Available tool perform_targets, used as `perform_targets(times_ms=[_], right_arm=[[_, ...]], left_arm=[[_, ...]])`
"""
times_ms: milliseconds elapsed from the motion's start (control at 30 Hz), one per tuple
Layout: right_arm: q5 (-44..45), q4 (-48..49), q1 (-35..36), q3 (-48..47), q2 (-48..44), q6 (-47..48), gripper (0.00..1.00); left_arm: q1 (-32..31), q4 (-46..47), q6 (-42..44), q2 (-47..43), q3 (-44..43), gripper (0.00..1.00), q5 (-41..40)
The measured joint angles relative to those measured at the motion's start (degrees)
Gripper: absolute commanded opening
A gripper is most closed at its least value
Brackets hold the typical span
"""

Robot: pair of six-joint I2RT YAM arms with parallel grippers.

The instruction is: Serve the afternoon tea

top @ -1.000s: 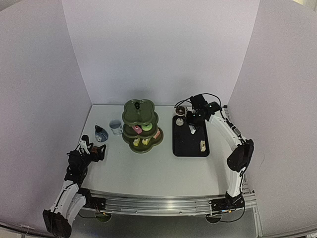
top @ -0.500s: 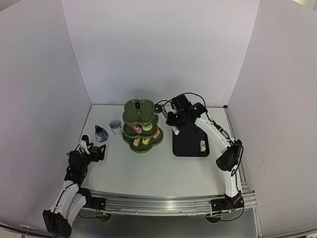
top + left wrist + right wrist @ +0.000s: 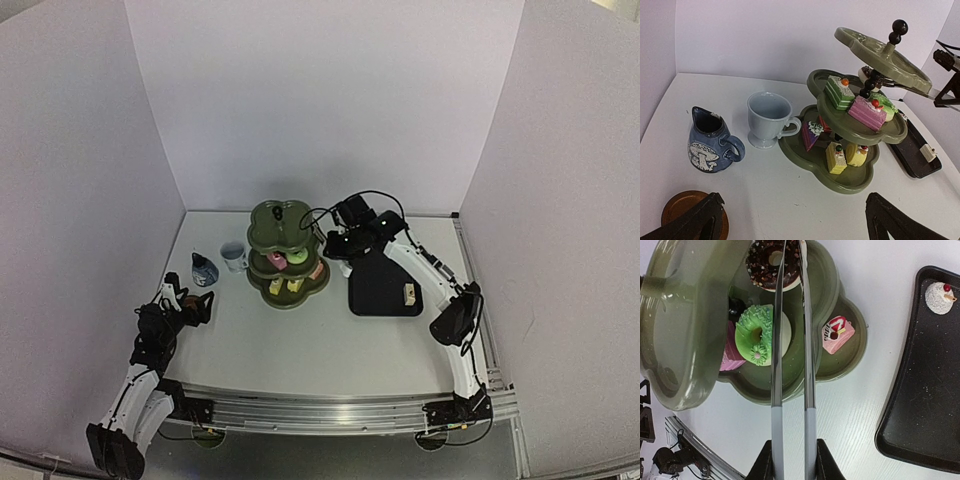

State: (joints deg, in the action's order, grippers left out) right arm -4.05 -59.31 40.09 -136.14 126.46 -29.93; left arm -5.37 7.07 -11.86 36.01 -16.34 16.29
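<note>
Two tiers (image 3: pixel 855 182) hold cakes (image 3: pixel 867 112); right end effector (image 3: pixel 791 455) clamps tongs (image 3: pixel 808 365) pinching doughnut (image 3: pixel 765 265); left end effector (image 3: pixel 792 212) gapes empty.

A black rectangular tray (image 3: pixel 385 290) with a low raised rim was found lying flat on the right half of the white table (image 3: pixel 300 345), its long sides running from front to back. Its dark surface was noted as finely speckled. A pair of long silver metal tongs (image 3: pixel 807 365) was observed to the left of the tray, apart from it, the two arms drawn close together and nearly parallel. Plain white backdrop panels (image 3: pixel 320 100) were recorded on three sides, and an aluminium rail (image 3: pixel 310 412) along the near edge.
</note>
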Motion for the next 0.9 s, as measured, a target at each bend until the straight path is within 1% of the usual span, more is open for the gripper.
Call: perform_targets(times_ms=[233, 367, 400, 500, 633, 900], right_arm=[[-0.89, 0.25, 0.77, -1.44, 3.52, -0.02, 0.01], [-0.99, 0.59, 0.79, -2.21, 3.95, -0.04, 0.15], [-1.04, 0.61, 0.81, -2.23, 3.95, -0.04, 0.17], [-1.15, 0.61, 0.81, -2.23, 3.95, -0.02, 0.2], [-1.25, 0.61, 0.83, -2.23, 3.95, 0.0, 0.27], [-1.69, 0.68, 0.83, -2.23, 3.95, -0.05, 0.3]], left_arm=[[0.0, 0.02, -0.02, -0.03, 0.0, 1.0, 0.0], [0.0, 0.0, -0.02, -0.26, 0.0, 1.0, 0.0], [0.0, 0.0, -0.02, -0.39, 0.0, 1.0, 0.0], [0.0, 0.02, -0.02, -0.55, 0.0, 1.0, 0.0], [0.0, 0.0, -0.02, -0.55, 0.0, 1.0, 0.0], [0.0, 0.02, -0.05, -0.55, 0.0, 1.0, 0.0]])
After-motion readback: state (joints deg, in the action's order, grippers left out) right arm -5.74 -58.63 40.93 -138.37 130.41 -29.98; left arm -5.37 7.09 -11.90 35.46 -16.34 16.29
